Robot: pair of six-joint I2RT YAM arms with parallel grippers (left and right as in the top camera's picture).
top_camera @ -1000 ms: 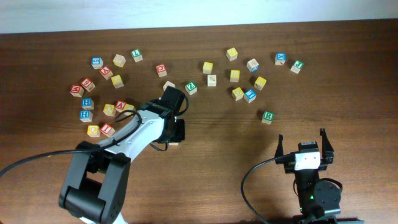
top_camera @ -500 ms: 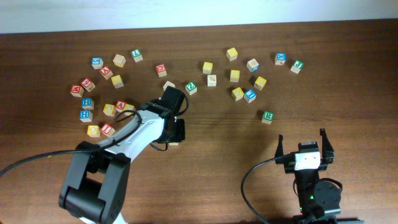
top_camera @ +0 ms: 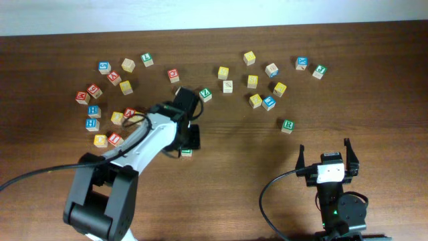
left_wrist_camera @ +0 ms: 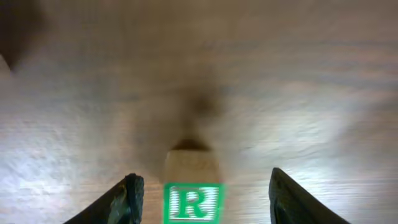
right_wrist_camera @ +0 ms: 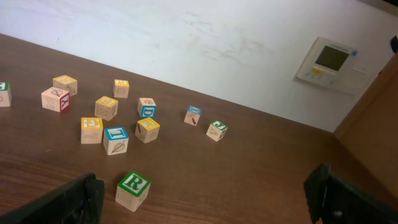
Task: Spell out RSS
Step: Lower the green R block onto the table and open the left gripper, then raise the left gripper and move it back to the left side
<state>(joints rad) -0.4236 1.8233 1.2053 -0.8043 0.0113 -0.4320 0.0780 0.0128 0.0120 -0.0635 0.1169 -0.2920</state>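
Observation:
A wooden cube with a green face and white R point(left_wrist_camera: 193, 202) rests on the table between the fingers of my left gripper point(left_wrist_camera: 205, 200), with a gap on each side; the jaws stand open. From overhead this R cube point(top_camera: 186, 152) shows just below the left gripper point(top_camera: 188, 144). A second green R cube point(top_camera: 287, 125) lies right of centre, also seen as the R cube point(right_wrist_camera: 133, 190) in the right wrist view. Yellow-faced cubes point(top_camera: 255, 100) lie scattered at the back; their letters are too small to read. My right gripper point(top_camera: 328, 159) hangs open and holds nothing.
Red, blue and yellow letter cubes cluster at the back left point(top_camera: 93, 110). More cubes spread across the back right point(top_camera: 271, 70), with a green V cube point(top_camera: 205, 94) near the left arm. A white wall rises behind the table's far edge point(right_wrist_camera: 186, 37).
The left gripper has opened and let go of the R cube, which now stands free on the table. The left arm has drawn back slightly. The right arm has not moved.

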